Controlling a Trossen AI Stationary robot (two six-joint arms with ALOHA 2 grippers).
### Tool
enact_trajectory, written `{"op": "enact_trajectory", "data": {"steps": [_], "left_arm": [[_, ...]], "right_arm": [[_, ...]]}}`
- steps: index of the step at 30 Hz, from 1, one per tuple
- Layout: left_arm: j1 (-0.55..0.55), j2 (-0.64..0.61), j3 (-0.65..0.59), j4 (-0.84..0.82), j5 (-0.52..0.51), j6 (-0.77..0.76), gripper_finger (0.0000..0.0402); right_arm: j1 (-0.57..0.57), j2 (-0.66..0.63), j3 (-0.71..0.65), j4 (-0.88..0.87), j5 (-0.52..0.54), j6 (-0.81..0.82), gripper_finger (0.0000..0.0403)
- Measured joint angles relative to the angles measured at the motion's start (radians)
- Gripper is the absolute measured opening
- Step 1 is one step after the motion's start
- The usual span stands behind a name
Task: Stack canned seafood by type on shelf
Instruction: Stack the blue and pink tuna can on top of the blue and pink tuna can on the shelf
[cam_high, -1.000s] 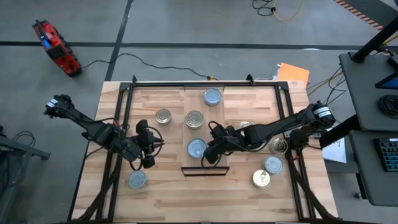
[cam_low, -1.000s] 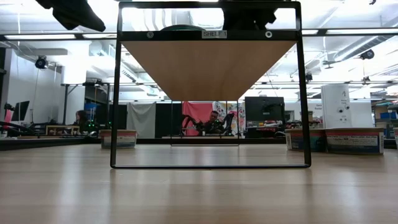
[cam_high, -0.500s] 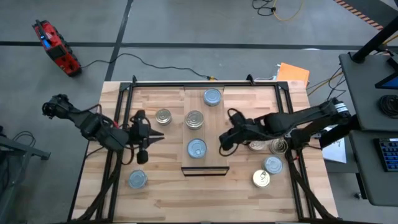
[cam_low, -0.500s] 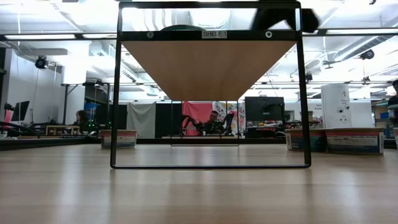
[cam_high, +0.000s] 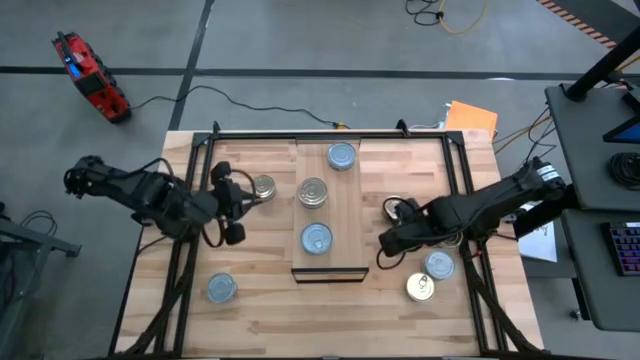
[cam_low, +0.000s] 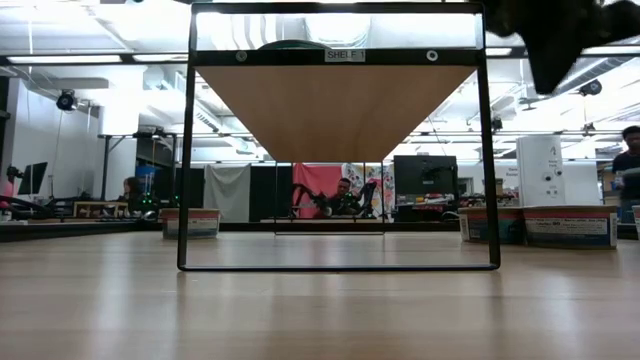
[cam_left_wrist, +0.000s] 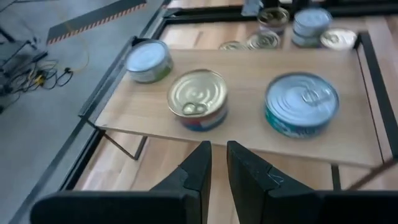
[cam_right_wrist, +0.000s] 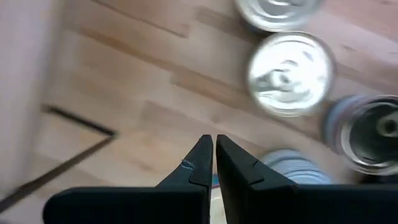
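Left claw (cam_high: 233, 212) hangs shut and empty over the table (cam_high: 250, 320) just left of the shelf (cam_high: 345, 195), near a gold tin (cam_high: 263, 186) that stands off the shelf on the table. Right claw (cam_high: 386, 243) is likewise pinched shut on nothing, just right of the shelf, close to the loose tins (cam_high: 430, 275) on the right side. From above, three tins sit in a line down the shelf: a blue-grey one (cam_high: 341, 156) at the far end, a gold-topped one (cam_high: 312, 191) in the middle, a blue-grey one (cam_high: 316, 238) nearest the front edge. They are single, none stacked yet, so sorting by type looks barely begun. Another blue-grey tin (cam_high: 221, 288) waits alone near the left front of the table.

The low view shows the shelf's underside (cam_low: 335, 105) in its black frame (cam_low: 186, 150), with a dark bit of one arm (cam_low: 560, 35) at the upper right; tins show on the table to either side.

The left wrist view looks across the shelf (cam_left_wrist: 249, 134) at its three tins, the closed fingers (cam_left_wrist: 200, 163) aimed between the gold one (cam_left_wrist: 198, 98) and a blue one (cam_left_wrist: 301, 104), probably lining up a pick.

The right wrist view points down at bare table (cam_right_wrist: 143, 118) with its fingers (cam_right_wrist: 202, 160) together; several tins (cam_right_wrist: 290, 74) lie beyond, likely the next to be fetched.
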Motion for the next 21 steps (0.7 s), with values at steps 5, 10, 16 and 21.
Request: {"op": "enact_trajectory", "data": {"steps": [5, 10, 16, 21], "left_arm": [[0.078, -0.009, 0.041, 0.047, 0.038, -0.083, 0.0036], [0.149, -0.008, 0.093, 0.126, 0.300, -0.087, 0.0036], [0.193, -0.005, 0.109, 0.168, 0.459, -0.067, 0.0036], [0.272, -0.017, 0.098, 0.168, 0.467, -0.049, 0.0036]], "right_arm": [[-0.006, 0.000, -0.114, 0.001, -0.004, -0.005, 0.0013], [-0.008, -0.024, -0.247, 0.058, -0.015, -0.015, 0.0013], [-0.046, -0.061, -0.391, 0.254, -0.016, -0.014, 0.0013], [-0.075, -0.064, -0.448, 0.381, -0.042, 0.007, 0.0013]]}}
